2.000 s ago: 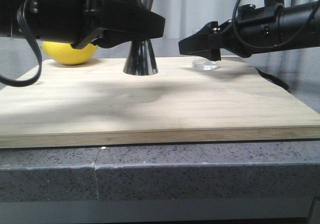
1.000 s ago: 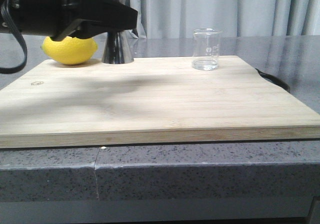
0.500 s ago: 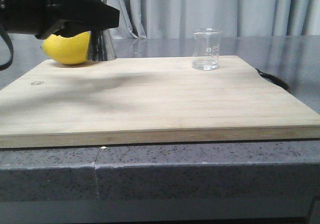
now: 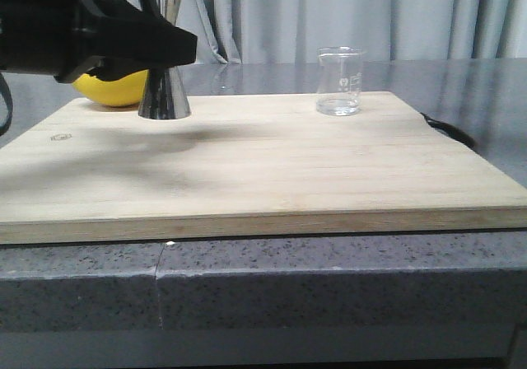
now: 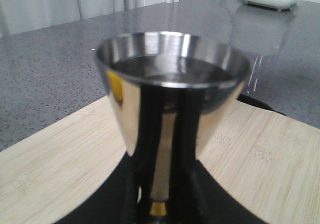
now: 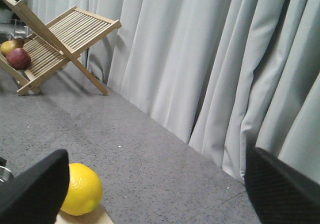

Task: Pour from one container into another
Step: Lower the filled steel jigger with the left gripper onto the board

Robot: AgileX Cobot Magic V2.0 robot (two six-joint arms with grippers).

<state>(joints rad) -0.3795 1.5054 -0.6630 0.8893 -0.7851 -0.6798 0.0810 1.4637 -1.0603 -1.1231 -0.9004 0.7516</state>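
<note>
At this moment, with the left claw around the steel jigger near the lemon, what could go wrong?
1. The jigger is tall on a narrow waist and seems to hold liquid in the left wrist view; a jerk of the left claw could tip or spill it.
2. The lemon sits close behind; a nudge may roll it.
3. The beaker stands far across the board, so a long carry risks spilling.

Mirror-polished steel jigger [image 4: 164,89] (gold-banded waist), clear glass beaker [image 4: 339,81], matt pale wooden board [image 4: 263,163].
</note>
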